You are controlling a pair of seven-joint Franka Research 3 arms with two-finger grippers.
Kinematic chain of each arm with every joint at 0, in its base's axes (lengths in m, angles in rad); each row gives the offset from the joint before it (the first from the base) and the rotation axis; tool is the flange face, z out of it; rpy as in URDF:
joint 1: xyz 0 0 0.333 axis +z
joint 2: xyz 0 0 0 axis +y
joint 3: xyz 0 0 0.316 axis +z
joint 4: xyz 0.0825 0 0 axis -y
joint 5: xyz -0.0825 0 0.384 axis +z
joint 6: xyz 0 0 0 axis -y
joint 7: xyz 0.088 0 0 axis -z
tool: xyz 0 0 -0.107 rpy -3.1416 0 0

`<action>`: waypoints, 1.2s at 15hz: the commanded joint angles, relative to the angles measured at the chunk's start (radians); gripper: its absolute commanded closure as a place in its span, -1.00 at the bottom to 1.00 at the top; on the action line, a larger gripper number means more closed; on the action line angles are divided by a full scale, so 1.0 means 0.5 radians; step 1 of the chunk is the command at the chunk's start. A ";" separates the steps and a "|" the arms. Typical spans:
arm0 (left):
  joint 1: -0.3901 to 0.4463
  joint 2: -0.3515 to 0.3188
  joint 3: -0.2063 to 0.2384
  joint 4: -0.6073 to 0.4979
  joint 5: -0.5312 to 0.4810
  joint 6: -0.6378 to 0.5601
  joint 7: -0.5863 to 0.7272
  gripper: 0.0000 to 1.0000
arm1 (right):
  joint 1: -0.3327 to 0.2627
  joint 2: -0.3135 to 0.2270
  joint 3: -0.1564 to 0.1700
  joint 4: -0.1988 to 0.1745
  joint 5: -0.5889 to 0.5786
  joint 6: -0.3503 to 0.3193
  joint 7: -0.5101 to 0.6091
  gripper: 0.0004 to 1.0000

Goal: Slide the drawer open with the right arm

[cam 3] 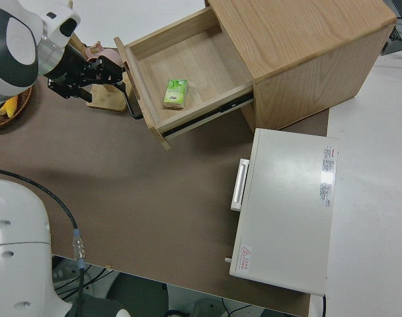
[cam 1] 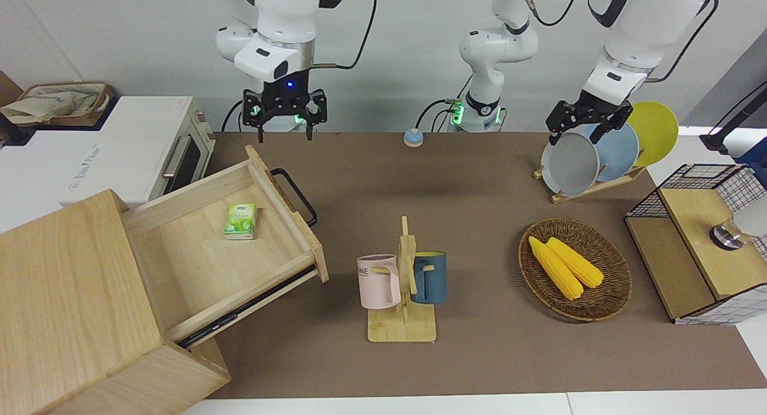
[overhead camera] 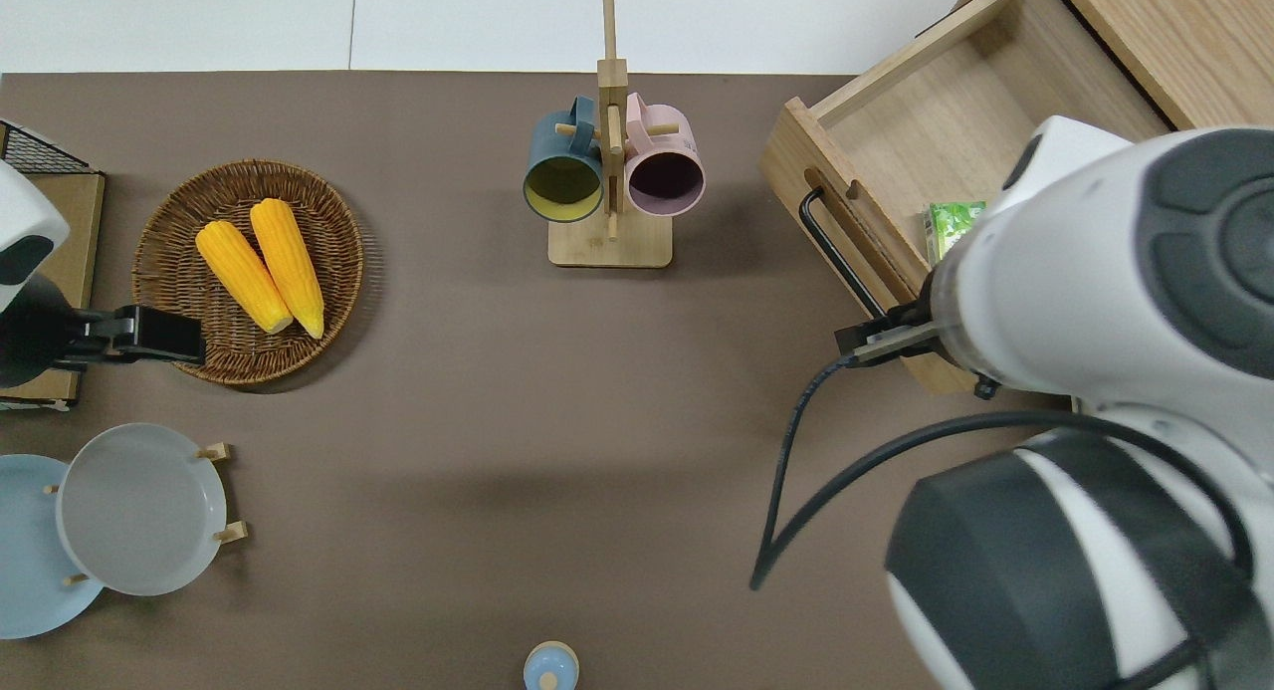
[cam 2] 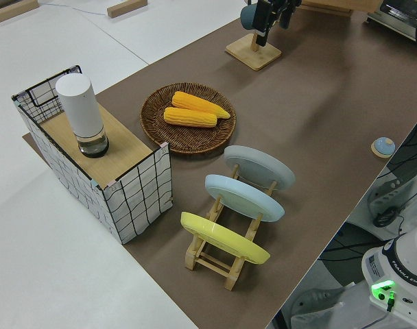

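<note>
Light-wood drawer point(cam 1: 198, 247) — black handle point(cam 1: 295, 194), green packet point(cam 1: 241, 221).

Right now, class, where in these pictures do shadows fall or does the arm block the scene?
Front view: soft shadow beneath the open drawer. Overhead view: the right arm looms large, hiding part of the drawer and its pincer; a faint shadow crosses the table.

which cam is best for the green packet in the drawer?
Front view: the green packet lies fully exposed on the floor of the open drawer. The right side view shows it whole too, but more slanted. Overhead, the right arm covers part of it. The left side view misses it.
</note>
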 commanded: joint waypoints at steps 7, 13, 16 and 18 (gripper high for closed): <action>-0.010 -0.015 0.004 0.001 0.025 -0.009 0.013 -0.99 | -0.461 -0.513 0.004 -0.592 0.629 0.126 -0.300 -0.98; -0.010 -0.015 0.007 0.001 0.025 -0.012 0.010 -1.00 | -0.556 -0.501 -0.005 -0.608 0.633 0.120 -0.414 -0.98; -0.013 -0.015 0.004 0.001 0.025 -0.009 0.013 -1.00 | -0.599 -0.489 -0.008 -0.605 0.618 0.120 -0.469 -0.98; -0.013 -0.018 0.007 0.001 0.025 -0.009 0.010 -0.99 | -0.639 -0.480 -0.008 -0.602 0.605 0.108 -0.469 -0.98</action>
